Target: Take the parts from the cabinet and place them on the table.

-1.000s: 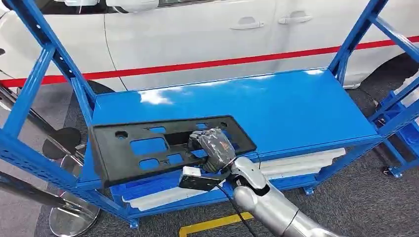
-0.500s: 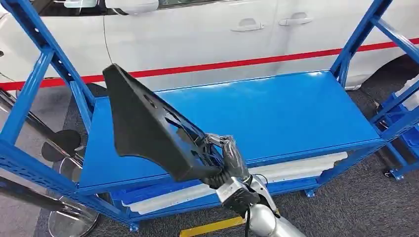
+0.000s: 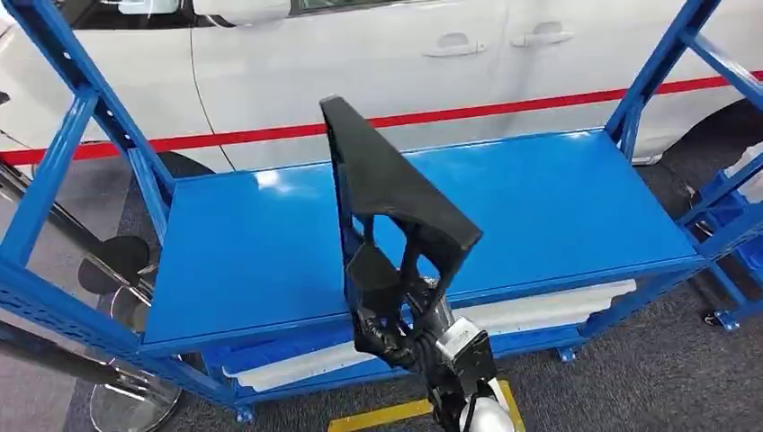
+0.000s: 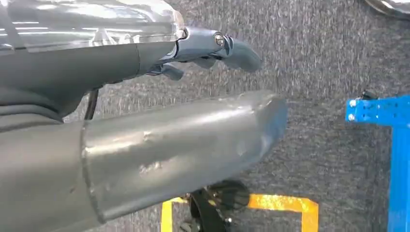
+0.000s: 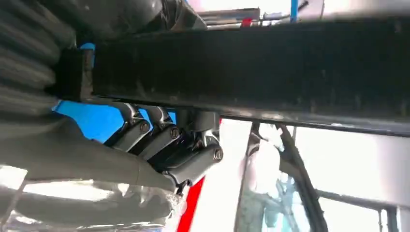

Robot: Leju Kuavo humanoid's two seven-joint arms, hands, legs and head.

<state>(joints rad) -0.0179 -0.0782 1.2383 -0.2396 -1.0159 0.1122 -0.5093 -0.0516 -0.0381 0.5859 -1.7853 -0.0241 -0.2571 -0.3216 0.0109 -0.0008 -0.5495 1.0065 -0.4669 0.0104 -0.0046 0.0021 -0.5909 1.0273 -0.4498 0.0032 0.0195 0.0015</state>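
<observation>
Since half a second ago the black part (image 3: 387, 193) has swung from leaning over the left end of the blue shelf (image 3: 558, 202) to standing nearly on edge above the middle of its front edge, clear of the shelf surface. One second ago it lay flat on the front left of the shelf. The right hand (image 3: 396, 310) grips the part at its lower end, with the fingers (image 5: 169, 145) curled tightly under the dark bar in the right wrist view. The left hand (image 4: 212, 46) hangs over grey carpet (image 4: 329, 63), holding nothing, its fingers loosely apart. A white car with a red stripe (image 3: 540, 49) stands behind the shelf's back edge.
</observation>
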